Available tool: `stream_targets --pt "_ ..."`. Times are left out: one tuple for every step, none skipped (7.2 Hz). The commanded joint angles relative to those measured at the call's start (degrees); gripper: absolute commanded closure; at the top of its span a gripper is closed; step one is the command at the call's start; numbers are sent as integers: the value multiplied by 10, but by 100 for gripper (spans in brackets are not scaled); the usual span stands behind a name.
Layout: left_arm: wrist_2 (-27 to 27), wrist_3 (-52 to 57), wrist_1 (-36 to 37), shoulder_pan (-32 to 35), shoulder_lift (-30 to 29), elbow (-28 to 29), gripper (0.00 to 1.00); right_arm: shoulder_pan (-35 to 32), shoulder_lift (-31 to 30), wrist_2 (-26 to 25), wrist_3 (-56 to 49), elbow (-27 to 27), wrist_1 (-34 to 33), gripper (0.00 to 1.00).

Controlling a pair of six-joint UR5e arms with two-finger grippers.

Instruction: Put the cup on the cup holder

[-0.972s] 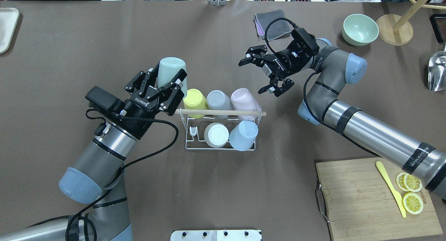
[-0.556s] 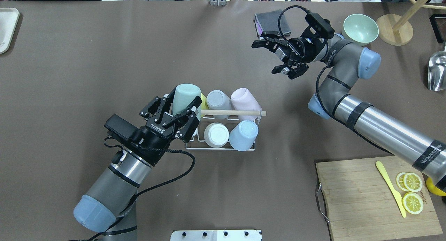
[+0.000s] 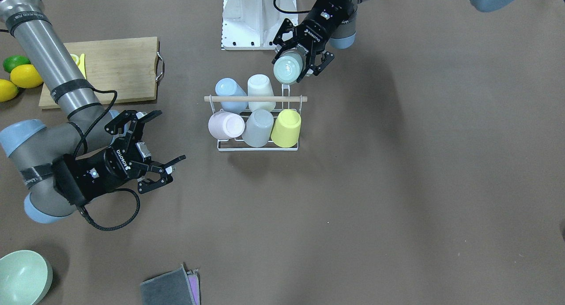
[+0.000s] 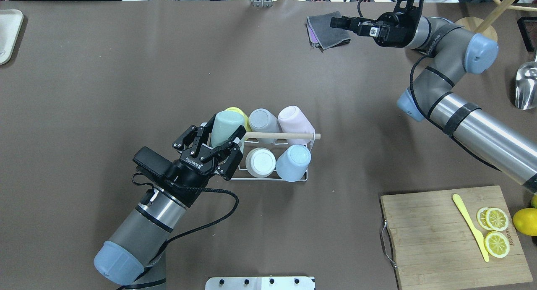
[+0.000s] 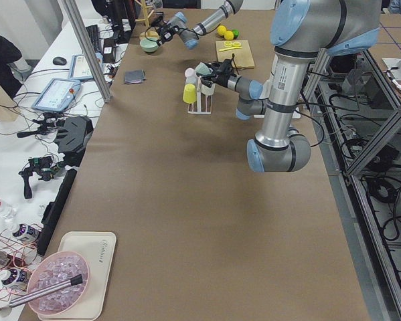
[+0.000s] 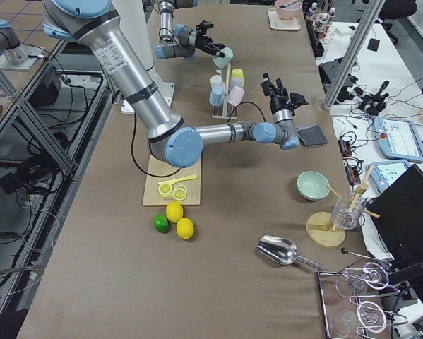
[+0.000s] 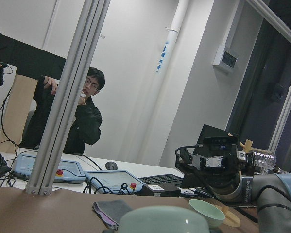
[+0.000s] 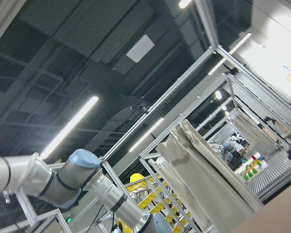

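My left gripper (image 4: 223, 132) is shut on a mint green cup (image 4: 222, 120), held upside down and tilted over the left end of the cup holder (image 4: 268, 179). The holder is a white wire rack with a wooden rod handle (image 4: 281, 135). Yellow, grey, pink, cream and blue cups sit inverted on it. In the front-facing view the mint cup (image 3: 286, 69) hangs just above a bare prong (image 3: 286, 91). My right gripper (image 3: 170, 136) is open and empty, far from the rack, by the grey cloth (image 4: 327, 30).
A cutting board (image 4: 436, 239) with lemon slices and a yellow knife lies at the near right, whole lemons beside it. A green bowl (image 3: 22, 276), a wooden stand (image 4: 474, 34) and a metal scoop (image 4: 526, 86) are at the far right. A white tray (image 4: 8, 34) is far left.
My left gripper has carried the mint cup from the rack's far-left side toward me, over its left end. My right arm has drawn back, away from the rack to the far right.
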State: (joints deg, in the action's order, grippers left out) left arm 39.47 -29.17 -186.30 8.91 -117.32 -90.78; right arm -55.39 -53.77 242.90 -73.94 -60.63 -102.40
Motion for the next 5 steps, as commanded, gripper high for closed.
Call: stream_targets --pt "-8 -1 -3 0 0 12 100 -23 -12 -56 232 -49 -125 1" --pt "-8 0 -3 0 0 12 100 -24 -19 -85 298 -52 -170 1" --pt "-8 -1 -3 0 0 15 100 -31 -30 -143 364 -82 -230 1" --pt "-8 -1 -3 0 -3 24 100 -38 -48 -204 402 -123 -275 1" --pt "-8 -1 -9 -1 -10 37 100 -42 -69 -280 404 -153 -332 1"
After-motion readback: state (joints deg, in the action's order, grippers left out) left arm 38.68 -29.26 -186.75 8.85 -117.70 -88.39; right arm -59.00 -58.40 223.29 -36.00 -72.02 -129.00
